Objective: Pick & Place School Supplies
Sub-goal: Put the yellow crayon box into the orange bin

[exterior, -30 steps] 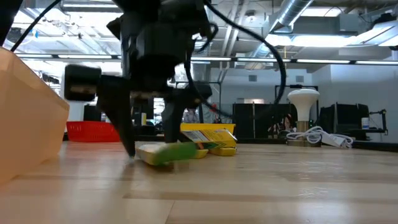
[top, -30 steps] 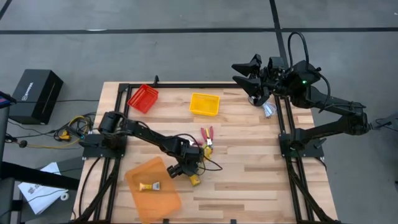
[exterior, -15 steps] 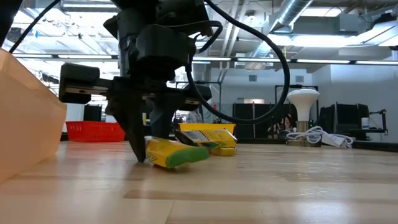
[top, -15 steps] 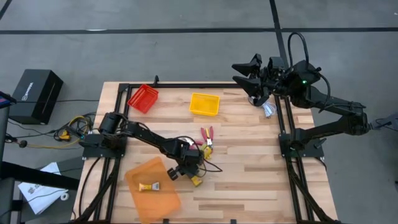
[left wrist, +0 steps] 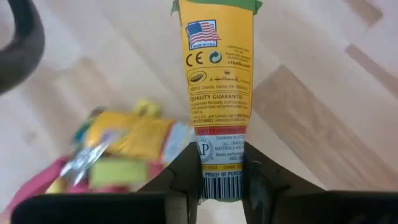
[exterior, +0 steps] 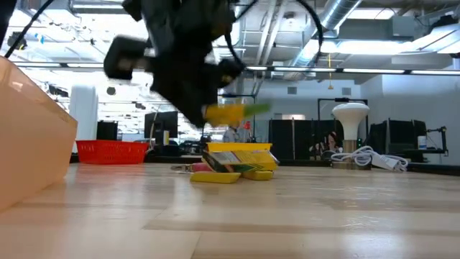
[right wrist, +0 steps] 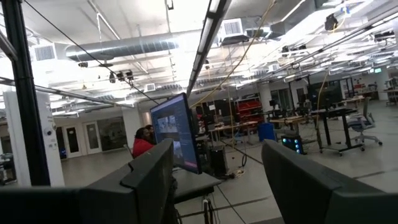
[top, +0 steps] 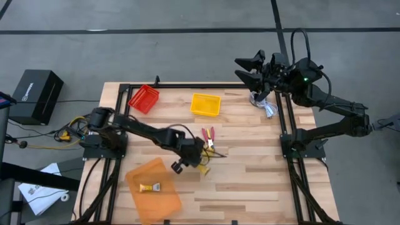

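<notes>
Left end effector point(left wrist: 214, 180) is clamping a yellow crayon box point(left wrist: 217, 81) and holding it above the desk point(top: 250, 181), probably heading for the orange tray point(top: 150, 172) next.

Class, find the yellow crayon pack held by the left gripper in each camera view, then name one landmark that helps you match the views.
High view: the crayon pack is at mid-table, at the left gripper.
Low view: left of centre, blurred, lifted clear of the table.
Left wrist view: centre, clamped between the dark fingers.
Right wrist view: not in it.
Shared landmark: the small pile of supplies beside the pack, seen in all three.
</notes>
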Robot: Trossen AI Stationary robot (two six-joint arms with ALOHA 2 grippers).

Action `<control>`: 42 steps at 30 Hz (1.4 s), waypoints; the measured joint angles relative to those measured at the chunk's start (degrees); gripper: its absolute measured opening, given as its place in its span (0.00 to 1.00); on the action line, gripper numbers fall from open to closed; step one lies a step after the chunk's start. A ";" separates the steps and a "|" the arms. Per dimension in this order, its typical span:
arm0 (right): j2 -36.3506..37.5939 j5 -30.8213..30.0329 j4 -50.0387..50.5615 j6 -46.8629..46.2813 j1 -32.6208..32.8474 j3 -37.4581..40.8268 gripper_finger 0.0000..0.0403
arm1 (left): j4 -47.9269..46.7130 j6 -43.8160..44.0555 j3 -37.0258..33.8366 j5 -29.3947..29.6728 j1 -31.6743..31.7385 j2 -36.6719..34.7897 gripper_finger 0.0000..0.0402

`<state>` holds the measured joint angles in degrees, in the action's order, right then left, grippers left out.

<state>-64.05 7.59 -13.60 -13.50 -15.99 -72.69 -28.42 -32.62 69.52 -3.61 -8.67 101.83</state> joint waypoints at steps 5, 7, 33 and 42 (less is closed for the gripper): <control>0.00 0.04 -0.73 0.00 0.02 -0.02 0.58 | -5.64 1.14 0.04 0.04 0.87 -7.17 0.18; 0.00 0.07 -0.71 0.00 0.02 0.00 0.58 | -10.20 1.74 0.04 -1.34 0.27 -9.94 0.18; 0.00 3.08 -1.95 -0.02 0.15 -0.02 0.58 | -19.33 32.65 -16.20 -9.74 -23.38 -18.00 0.18; 0.00 3.08 -2.00 -0.20 0.15 -0.01 0.58 | -19.31 39.10 -18.78 -9.80 -23.08 -18.26 0.58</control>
<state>-64.05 10.68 -15.60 -13.69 -15.84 -72.69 -47.72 6.48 50.74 -13.41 -31.75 83.57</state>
